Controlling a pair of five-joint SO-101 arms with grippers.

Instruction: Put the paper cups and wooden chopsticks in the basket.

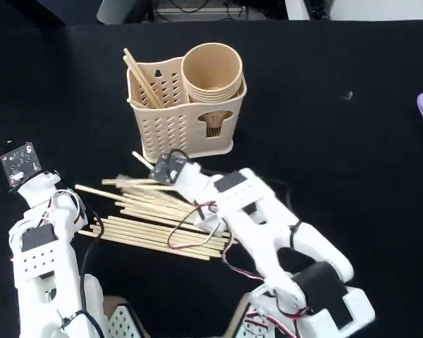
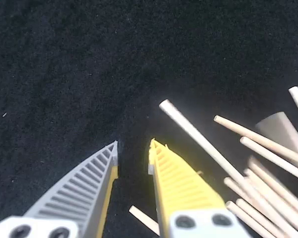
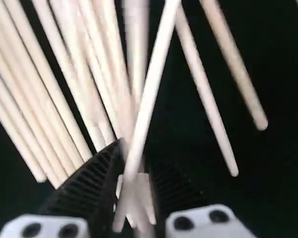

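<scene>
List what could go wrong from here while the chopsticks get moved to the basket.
1. The right jaws pinch a chopstick that sticks far out ahead of them and crosses the pile; lifting may swing it or drag neighbours along.
2. The basket looks light, and its chopstick slot is narrow beside the paper cups; a tilted stick could catch the rim and tip it.

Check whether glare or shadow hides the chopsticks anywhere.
High view: even light, chopsticks pale against the black cloth, no glare. Left wrist view: same, beside the left tool. Right wrist view: the chopstick in the right tool is brightly lit, unshadowed.
</scene>
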